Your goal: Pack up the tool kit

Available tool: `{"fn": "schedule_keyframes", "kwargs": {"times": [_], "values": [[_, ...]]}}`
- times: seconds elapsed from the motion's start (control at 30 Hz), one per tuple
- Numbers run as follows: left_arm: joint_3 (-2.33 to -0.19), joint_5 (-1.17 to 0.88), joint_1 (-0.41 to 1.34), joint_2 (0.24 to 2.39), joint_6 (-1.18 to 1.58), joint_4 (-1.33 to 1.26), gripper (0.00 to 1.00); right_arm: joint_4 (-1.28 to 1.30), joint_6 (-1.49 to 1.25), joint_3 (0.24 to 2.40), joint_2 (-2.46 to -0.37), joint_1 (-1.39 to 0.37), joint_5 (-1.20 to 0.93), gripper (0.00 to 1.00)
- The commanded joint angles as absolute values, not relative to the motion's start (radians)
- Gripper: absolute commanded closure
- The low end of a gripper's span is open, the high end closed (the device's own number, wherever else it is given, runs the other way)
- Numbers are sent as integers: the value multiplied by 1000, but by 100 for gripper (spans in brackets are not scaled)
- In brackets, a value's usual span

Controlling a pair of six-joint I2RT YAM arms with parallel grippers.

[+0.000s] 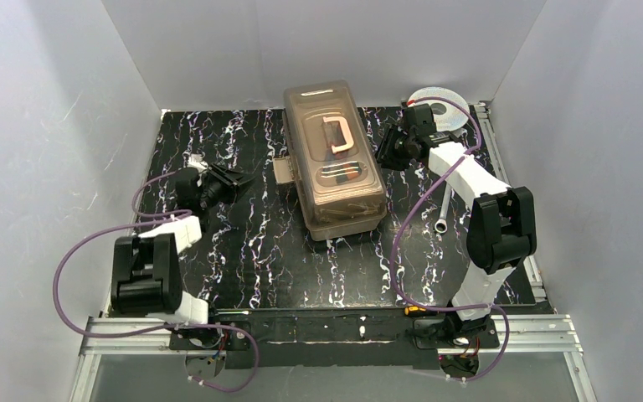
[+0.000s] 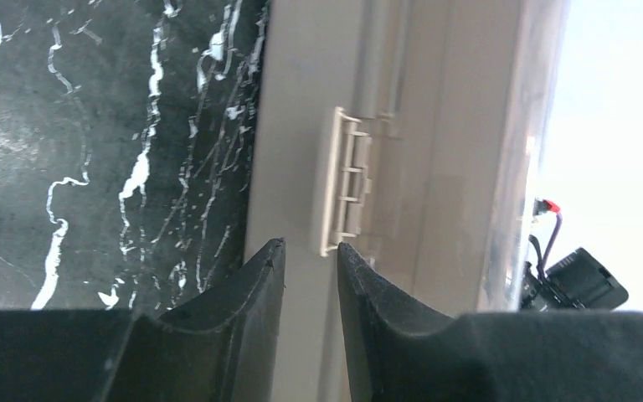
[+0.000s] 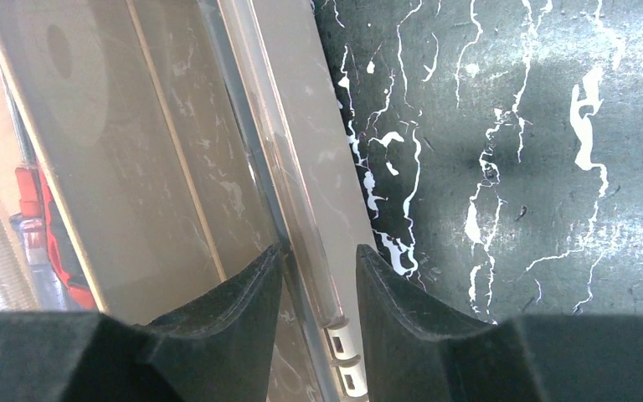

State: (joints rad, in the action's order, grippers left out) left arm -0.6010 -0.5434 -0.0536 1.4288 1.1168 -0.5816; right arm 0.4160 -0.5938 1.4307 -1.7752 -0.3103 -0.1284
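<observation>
We judge the packing to be nearly done. The toolbox (image 1: 343,213) stands mid-table, a little toward 12 o'clock, with its smoky lid (image 1: 318,109) down and the cream handle (image 1: 337,136) lying flat on top. Red and orange tools show dimly through the lid. What seems left is a silver wrench (image 1: 444,208) lying outside on the table (image 1: 251,251), at 4 o'clock from the box, and probably the fastening. The beige latch (image 1: 282,172) juts from the box's 9 o'clock side, and we cannot tell whether it is snapped home. The wire spool (image 1: 448,94) sits at 1 o'clock.

The overhead view places the left pincer (image 1: 247,177) at 9 o'clock from the box and the right pincer (image 1: 385,152) at 2 o'clock, but it hides their jaws.

The left wrist view shows the left pincer (image 2: 311,249) narrowly parted and holding nothing, with the latch (image 2: 345,180) just beyond its tips.

The right wrist view shows the right pincer (image 3: 318,251) parted wider than the lid's clear rim (image 3: 280,159), which runs into the gap unclamped. A red tool (image 3: 29,197) is visible inside.
</observation>
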Motion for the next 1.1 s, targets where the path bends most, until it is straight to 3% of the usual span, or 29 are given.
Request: {"fn": "schedule_keyframes", "kwargs": {"times": [0.0,0.47,0.77,1.07], "values": [[-612,-628,-60,1562,1168,-705,72,410,-584,1481,-1764,-331,-146,54],[-889,-777,20,2162,1537,-1191,72,418,-581,1536,-1813,-324,-163,54],[-983,-793,121,2198,1575,-1206,73,387,-587,1505,-1807,-317,-190,54],[-1002,-761,126,2284,1784,-1540,75,377,-592,1493,-1802,-314,-213,54]]}}
